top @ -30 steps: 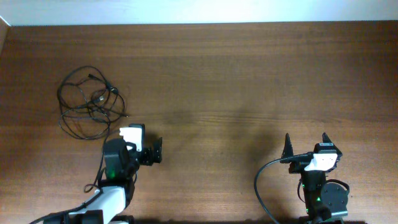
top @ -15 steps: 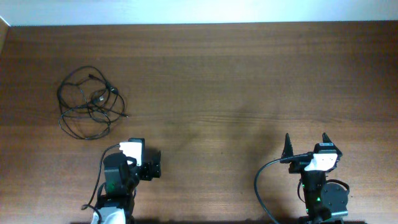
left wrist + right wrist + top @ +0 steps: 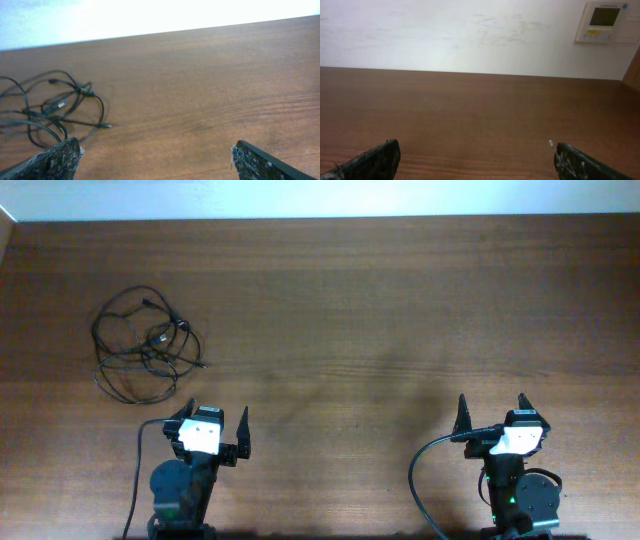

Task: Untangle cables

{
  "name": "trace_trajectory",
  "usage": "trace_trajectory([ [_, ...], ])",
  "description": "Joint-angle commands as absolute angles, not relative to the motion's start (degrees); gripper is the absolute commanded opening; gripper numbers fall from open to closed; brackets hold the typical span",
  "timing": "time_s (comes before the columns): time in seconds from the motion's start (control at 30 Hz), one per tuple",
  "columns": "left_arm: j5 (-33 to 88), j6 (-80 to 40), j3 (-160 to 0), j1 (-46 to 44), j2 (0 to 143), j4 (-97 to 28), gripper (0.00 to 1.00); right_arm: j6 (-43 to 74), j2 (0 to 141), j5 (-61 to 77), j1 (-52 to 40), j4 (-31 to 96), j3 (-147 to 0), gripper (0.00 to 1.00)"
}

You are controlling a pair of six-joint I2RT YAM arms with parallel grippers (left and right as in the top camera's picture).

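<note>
The cables [image 3: 145, 348] are thin black cords lying in a tangled loop at the far left of the wooden table [image 3: 380, 300]. They also show at the left of the left wrist view [image 3: 50, 107], with small plugs at the ends. My left gripper [image 3: 213, 420] is open and empty near the front edge, below and to the right of the cables; its fingers [image 3: 55, 160] stand wide apart. My right gripper [image 3: 491, 408] is open and empty at the front right, far from the cables, with bare wood between its fingers [image 3: 580, 162].
A white wall runs behind the table's far edge, with a wall thermostat [image 3: 604, 21] at the upper right of the right wrist view. A thick black arm cable [image 3: 425, 465] loops beside the right arm's base.
My left arm has risen higher above the table and turned to face forward, its fingers now spread open. The cables and the right arm have not moved.
</note>
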State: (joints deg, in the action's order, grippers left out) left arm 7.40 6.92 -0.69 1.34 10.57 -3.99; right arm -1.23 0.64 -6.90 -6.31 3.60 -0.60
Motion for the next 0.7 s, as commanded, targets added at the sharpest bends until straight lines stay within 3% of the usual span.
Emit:
trace_trajectory([
  [0.0, 4.16, 10.00, -0.45, 1.10, 4.25, -4.73, 0.99, -0.58, 0.19, -8.01, -5.91, 4.08, -0.32, 0.98],
  [0.1, -0.97, 10.02, -0.45, 0.86, 0.38, -5.04, 0.99, -0.58, 0.19, -8.01, -5.91, 4.05, -0.32, 0.98],
  [0.67, -3.70, 3.27, -0.47, 0.84, 0.30, -4.58, 0.99, -0.58, 0.19, -8.01, -5.91, 4.08, -0.32, 0.98],
])
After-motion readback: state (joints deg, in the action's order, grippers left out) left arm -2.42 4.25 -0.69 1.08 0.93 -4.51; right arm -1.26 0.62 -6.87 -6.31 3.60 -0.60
